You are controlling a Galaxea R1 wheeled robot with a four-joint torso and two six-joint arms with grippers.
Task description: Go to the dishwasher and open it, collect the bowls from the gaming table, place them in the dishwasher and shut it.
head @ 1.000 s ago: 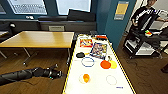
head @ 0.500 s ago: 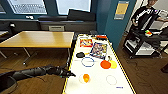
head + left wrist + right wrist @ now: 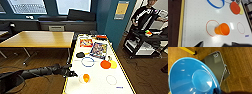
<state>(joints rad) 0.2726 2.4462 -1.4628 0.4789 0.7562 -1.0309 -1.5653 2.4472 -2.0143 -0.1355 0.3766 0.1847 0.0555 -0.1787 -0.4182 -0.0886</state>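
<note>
One orange cup (image 3: 86, 78) beside left gripper (image 3: 74, 74)

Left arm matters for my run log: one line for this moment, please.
left gripper: at gaming table edge | orange cup: upright | right: blue bowl close
</note>
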